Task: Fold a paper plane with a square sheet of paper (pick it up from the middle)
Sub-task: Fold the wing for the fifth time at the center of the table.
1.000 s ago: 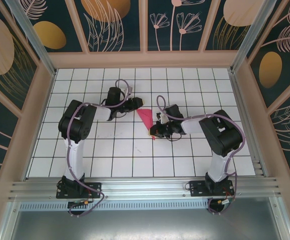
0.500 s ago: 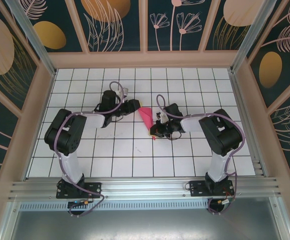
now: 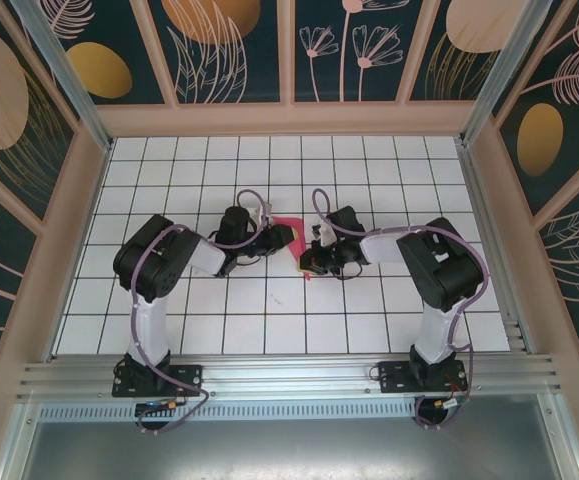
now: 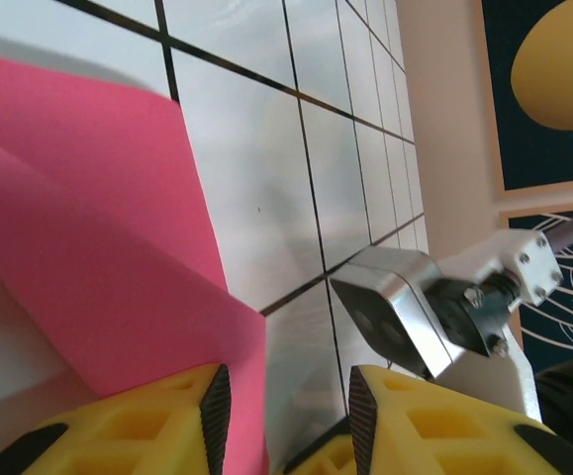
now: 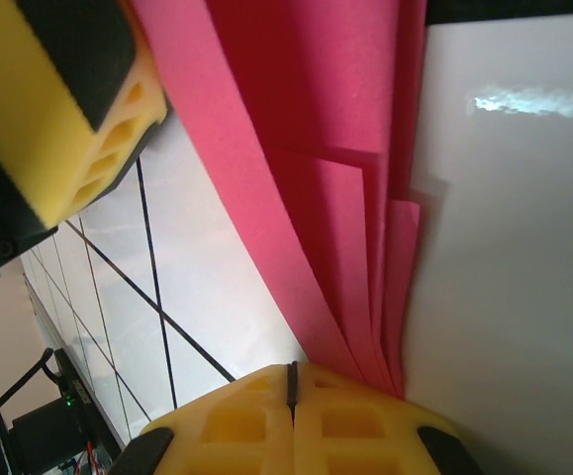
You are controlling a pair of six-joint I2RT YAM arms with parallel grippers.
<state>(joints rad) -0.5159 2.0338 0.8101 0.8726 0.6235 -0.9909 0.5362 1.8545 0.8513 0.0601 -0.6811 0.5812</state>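
1. When you look down from the top camera, you've got the pink paper (image 3: 294, 224) lying folded on the white tiled table (image 3: 369, 160), roughly mid-table between your two arms. Your left gripper (image 3: 283, 238) sits at its left edge and covers part of it. Your right gripper (image 3: 311, 264) is down at the paper's near tip, where a small bit of pink pokes out. The jaws are too small to read from up here, tbh.

2. Left wrist cam: your left gripper (image 4: 288, 374) has its yellow fingers (image 4: 157, 421) apart, with a clear gap between them. The pink paper (image 4: 98, 218) spreads out over the tiles, and its edge runs into that gap, right beside the left-hand pad. Nothing's clamped, so it's straddling the edge, not gripping it.

3. Right wrist cam: your right gripper (image 5: 291, 381) is fully closed, pads meeting along a thin dark seam. The pink paper (image 5: 316, 99) shows as several stacked layers narrowing to a point right against the fingertips. You can't tell if that point is pinched or just touched. One yellow finger (image 5: 68, 109) of the left gripper shows top left, just beside the paper's edge.
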